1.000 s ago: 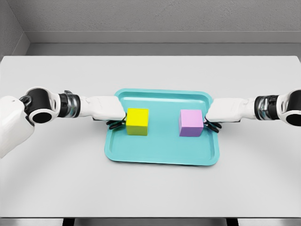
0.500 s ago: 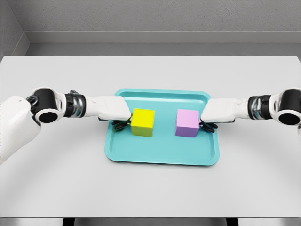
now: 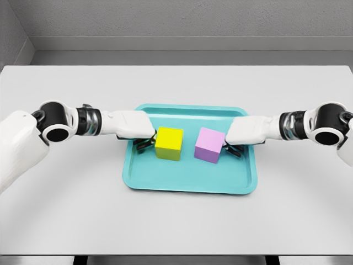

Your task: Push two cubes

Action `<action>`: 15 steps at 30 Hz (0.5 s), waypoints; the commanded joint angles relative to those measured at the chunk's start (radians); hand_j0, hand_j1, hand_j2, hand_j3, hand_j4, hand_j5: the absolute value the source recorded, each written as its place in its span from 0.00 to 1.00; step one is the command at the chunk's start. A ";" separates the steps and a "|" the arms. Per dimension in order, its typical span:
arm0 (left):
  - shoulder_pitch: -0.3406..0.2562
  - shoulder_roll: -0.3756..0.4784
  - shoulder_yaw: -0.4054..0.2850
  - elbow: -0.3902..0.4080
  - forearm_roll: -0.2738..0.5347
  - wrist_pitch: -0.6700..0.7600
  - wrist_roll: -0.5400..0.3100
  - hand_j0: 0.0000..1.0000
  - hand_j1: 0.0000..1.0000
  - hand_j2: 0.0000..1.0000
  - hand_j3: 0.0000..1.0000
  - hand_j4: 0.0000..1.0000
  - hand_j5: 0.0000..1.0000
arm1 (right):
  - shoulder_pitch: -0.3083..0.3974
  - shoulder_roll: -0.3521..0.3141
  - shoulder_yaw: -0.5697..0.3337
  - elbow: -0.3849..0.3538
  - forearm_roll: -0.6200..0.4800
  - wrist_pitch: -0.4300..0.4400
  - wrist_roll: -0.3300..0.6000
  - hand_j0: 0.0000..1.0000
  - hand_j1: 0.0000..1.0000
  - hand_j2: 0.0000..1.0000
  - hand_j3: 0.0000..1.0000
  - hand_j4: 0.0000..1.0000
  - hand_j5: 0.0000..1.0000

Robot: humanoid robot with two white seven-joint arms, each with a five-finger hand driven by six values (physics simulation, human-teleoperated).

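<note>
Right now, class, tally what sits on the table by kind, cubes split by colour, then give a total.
Yellow cube: 1
Purple cube: 1
Teal tray: 1
Total: 3 things, both cubes on the tray, with the left hand and the right hand beside them.

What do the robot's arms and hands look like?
Both arms are smooth and white, with round black joints ringed in silver bands near the wrists. The left hand and right hand have white, boxy backs, and their fingers are thin and dark, with little bits of colour showing. No loose cables or markings show.
</note>
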State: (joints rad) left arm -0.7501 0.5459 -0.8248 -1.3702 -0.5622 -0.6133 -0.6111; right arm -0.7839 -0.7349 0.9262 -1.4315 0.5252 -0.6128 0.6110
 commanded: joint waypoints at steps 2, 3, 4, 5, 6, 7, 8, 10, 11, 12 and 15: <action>0.000 0.017 0.001 -0.004 0.061 0.002 0.000 0.00 0.00 0.00 0.00 0.00 0.00 | -0.003 -0.004 -0.004 0.019 0.002 0.002 0.000 0.17 0.17 0.17 0.17 0.17 0.17; 0.000 0.019 0.001 -0.006 0.062 0.002 0.000 0.00 0.00 0.00 0.00 0.00 0.00 | -0.005 -0.004 -0.007 0.019 0.002 0.002 0.000 0.18 0.18 0.18 0.18 0.18 0.18; 0.002 0.025 0.000 -0.009 0.077 0.002 0.000 0.00 0.00 0.00 0.00 0.00 0.00 | -0.008 -0.003 -0.007 0.019 0.002 0.002 0.000 0.18 0.18 0.18 0.18 0.18 0.18; 0.002 0.042 0.000 -0.029 0.088 0.002 0.000 0.00 0.00 0.00 0.00 0.00 0.00 | -0.009 0.000 -0.007 0.019 0.002 0.002 0.000 0.19 0.19 0.19 0.19 0.19 0.19; 0.006 0.074 -0.007 -0.078 0.120 0.002 0.000 0.00 0.00 0.00 0.00 0.00 0.00 | -0.015 0.002 -0.007 0.019 0.002 0.002 0.000 0.19 0.19 0.19 0.19 0.19 0.19; 0.009 0.085 -0.010 -0.115 0.130 0.002 0.000 0.00 0.00 0.00 0.00 0.00 0.00 | -0.015 0.003 -0.006 0.019 0.002 0.002 0.000 0.19 0.19 0.19 0.19 0.19 0.19; 0.012 0.098 -0.022 -0.139 0.131 0.002 0.000 0.00 0.00 0.00 0.00 0.00 0.00 | -0.018 0.005 -0.003 0.017 0.002 0.002 0.000 0.19 0.19 0.19 0.19 0.19 0.19; 0.015 0.098 -0.025 -0.141 0.131 0.002 0.000 0.00 0.00 0.00 0.00 0.00 0.00 | -0.018 0.015 0.000 0.019 0.002 0.002 0.000 0.19 0.19 0.19 0.19 0.19 0.19; 0.015 0.095 -0.036 -0.142 0.131 0.002 0.000 0.00 0.00 0.00 0.00 0.00 0.00 | -0.023 0.022 0.000 0.017 0.004 0.002 0.000 0.19 0.19 0.19 0.19 0.19 0.19; 0.015 0.092 -0.043 -0.144 0.131 0.002 0.000 0.00 0.00 0.00 0.00 0.00 0.00 | -0.025 0.026 0.000 0.017 0.002 0.002 0.000 0.19 0.19 0.19 0.19 0.19 0.19; 0.017 0.089 -0.043 -0.141 0.130 0.002 0.000 0.00 0.00 0.00 0.00 0.00 0.00 | -0.029 0.045 0.008 0.017 0.004 0.002 0.000 0.19 0.19 0.19 0.19 0.19 0.19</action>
State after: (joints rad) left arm -0.7332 0.6337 -0.8639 -1.5060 -0.4390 -0.6132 -0.6111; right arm -0.8191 -0.7007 0.9299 -1.4142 0.5310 -0.6124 0.6115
